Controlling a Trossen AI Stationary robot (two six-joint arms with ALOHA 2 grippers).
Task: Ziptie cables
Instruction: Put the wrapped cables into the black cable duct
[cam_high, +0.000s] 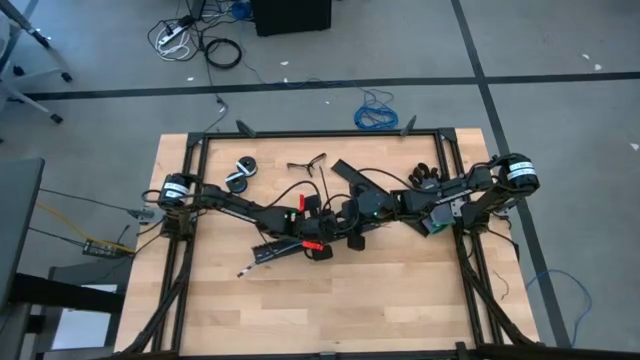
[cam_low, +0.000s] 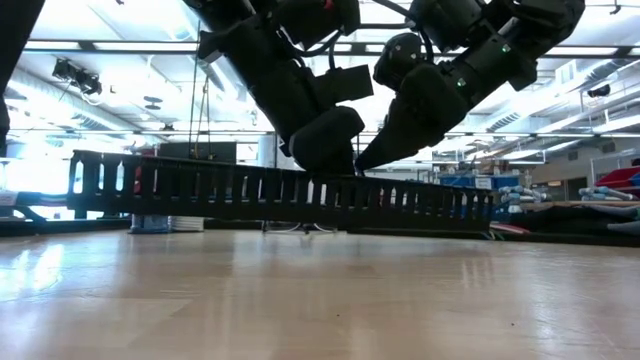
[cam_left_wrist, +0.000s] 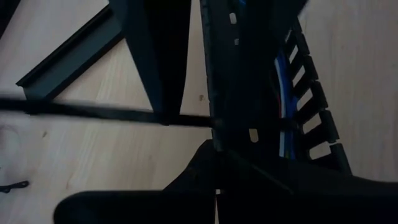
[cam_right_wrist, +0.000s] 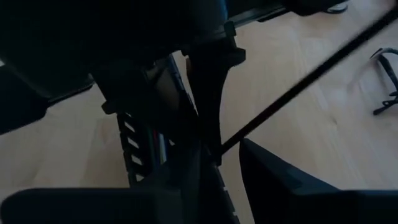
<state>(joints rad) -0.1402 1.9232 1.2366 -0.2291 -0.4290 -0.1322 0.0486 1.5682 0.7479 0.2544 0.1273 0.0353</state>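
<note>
Wood, pale and planked, makes up the table (cam_high: 400, 300), and a black frame (cam_high: 320, 133) runs round its edges. Past that the floor is grey concrete crossed by dark lines, with a blue coiled cable (cam_high: 375, 115) lying off the table at 12 o'clock. Seen level across the top, the room behind has strip lights on the ceiling and shelving.

Both my arms meet over the table's middle. My left claw (cam_left_wrist: 216, 168) is pressed together at the perforated strip (cam_low: 200, 185), a long slotted black channel. The cables (cam_left_wrist: 283, 93) show as pale and bluish strands through its slots. One ziptie (cam_left_wrist: 93, 113) crosses just ahead of my left fingertips; I cannot tell whether they pinch it. My right claw (cam_right_wrist: 224, 155) stands slightly spread, wood visible between its fingers. The ziptie's thin black line runs in toward that gap, and I cannot tell whether it is touched.

Toward 10 o'clock sit two tape rolls (cam_high: 240, 172), and a small Y-shaped black tool (cam_high: 350, 172) lies at 12, both clear of my claws. From 4 round to 6 o'clock the wood lies bare up to the frame.
</note>
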